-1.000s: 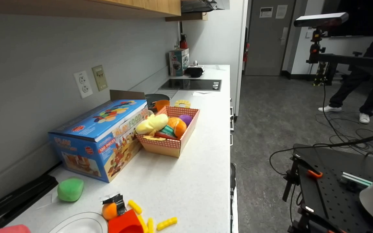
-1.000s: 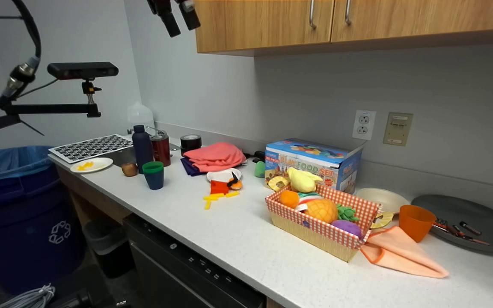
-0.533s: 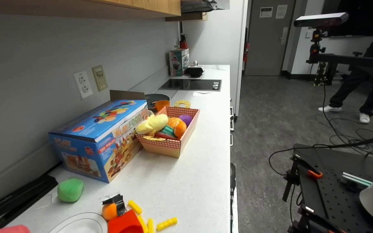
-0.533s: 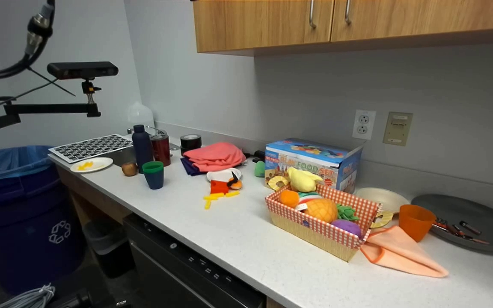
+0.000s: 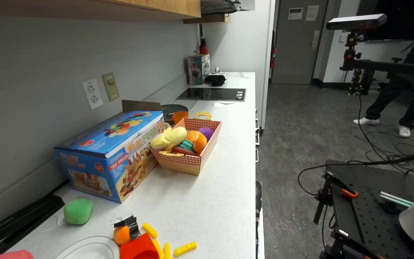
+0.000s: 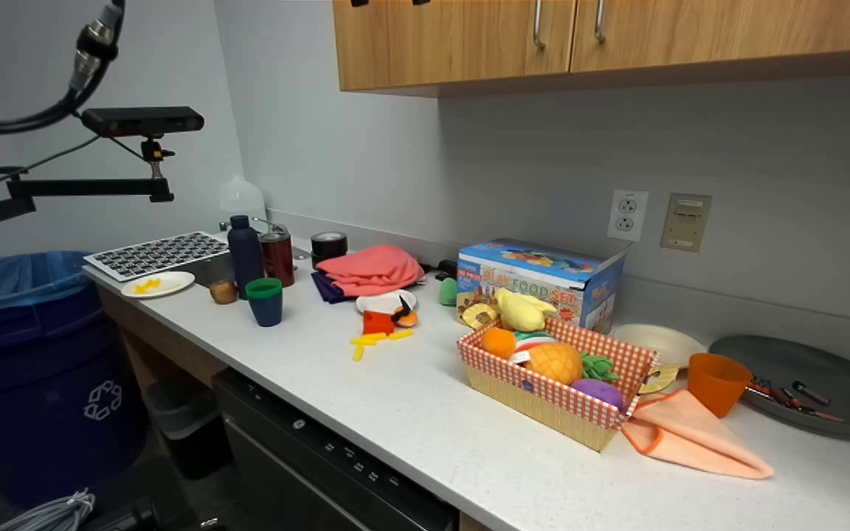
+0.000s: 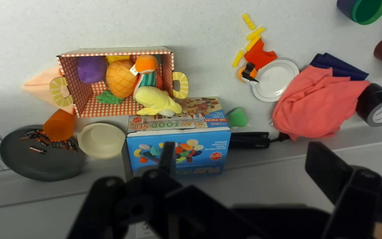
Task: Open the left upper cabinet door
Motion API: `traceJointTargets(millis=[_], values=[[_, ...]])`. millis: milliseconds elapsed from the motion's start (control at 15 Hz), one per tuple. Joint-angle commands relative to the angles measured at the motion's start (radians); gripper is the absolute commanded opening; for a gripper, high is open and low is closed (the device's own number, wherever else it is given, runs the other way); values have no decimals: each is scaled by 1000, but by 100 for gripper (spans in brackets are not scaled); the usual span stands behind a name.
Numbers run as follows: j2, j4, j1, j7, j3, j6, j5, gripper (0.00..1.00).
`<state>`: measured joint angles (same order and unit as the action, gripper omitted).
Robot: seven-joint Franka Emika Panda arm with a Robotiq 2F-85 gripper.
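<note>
The left upper cabinet door [image 6: 440, 44] is light wood and shut in an exterior view. Its metal bar handle [image 6: 538, 26] hangs near its right edge, beside the right door [image 6: 727, 33] with its own handle [image 6: 600, 22]. The cabinet's underside and front edge [image 5: 178, 8] show in an exterior view. My gripper [image 6: 390, 2] shows only as two black fingertips at the top edge, in front of the left door and left of its handle. In the wrist view the gripper [image 7: 240, 154] is wide open with nothing between its fingers. No handle shows there.
Below, the counter [image 6: 366, 398] holds a blue play food box [image 6: 536, 280], a checkered basket [image 6: 543, 398] of plush food, a dark pan [image 6: 816, 383], cloths [image 6: 373, 269], bottles and cups. A camera on a stand [image 6: 143, 122] is at the left.
The fingertips rose from left of the cabinet to the top edge, then moved right in front of the left door. The arm's cable shifted right. The cabinet doors look unchanged.
</note>
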<state>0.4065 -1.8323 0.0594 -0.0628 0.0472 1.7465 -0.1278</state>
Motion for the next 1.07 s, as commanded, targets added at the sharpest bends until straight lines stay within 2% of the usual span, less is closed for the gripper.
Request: traceJointTargets(millis=[0,333,800,1000], values=[[-3,6,-14,-4,-10,-4,-5,100],[7,-45,-36,57,-34,181,43,100],[11,-116,-34,45,-37,442,67,100],[12,-136,-40,72,-42,497,83,100]])
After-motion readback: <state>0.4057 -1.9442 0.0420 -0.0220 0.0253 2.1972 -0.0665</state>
